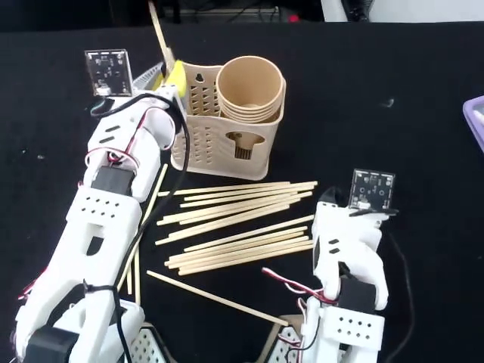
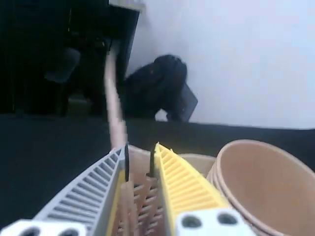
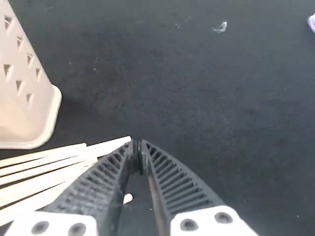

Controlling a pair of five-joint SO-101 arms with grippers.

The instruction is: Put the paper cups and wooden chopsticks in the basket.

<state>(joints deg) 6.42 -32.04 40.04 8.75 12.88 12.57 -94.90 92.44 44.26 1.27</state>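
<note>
A beige slotted basket [image 1: 227, 144] stands at the back of the black table with stacked paper cups [image 1: 251, 85] in its right compartment. My left gripper [image 1: 170, 76] hovers over the basket's left compartment, partly open at a wooden chopstick [image 1: 157, 30] that points up and away. In the left wrist view the chopstick [image 2: 114, 108] rises between the grey and yellow fingers [image 2: 177, 177], with the cups [image 2: 261, 182] beside them. Several loose chopsticks [image 1: 234, 219] lie in front of the basket. My right gripper [image 3: 137, 147] is shut on nothing, low over the table at the chopsticks' [image 3: 54, 160] right ends.
One chopstick [image 1: 215, 299] lies apart, slanted near the front between the arms. A purple object [image 1: 475, 121] sits at the right edge. The basket's corner [image 3: 24, 98] is close to my right gripper. Bare black table [image 1: 378, 113] stretches to the right of the basket.
</note>
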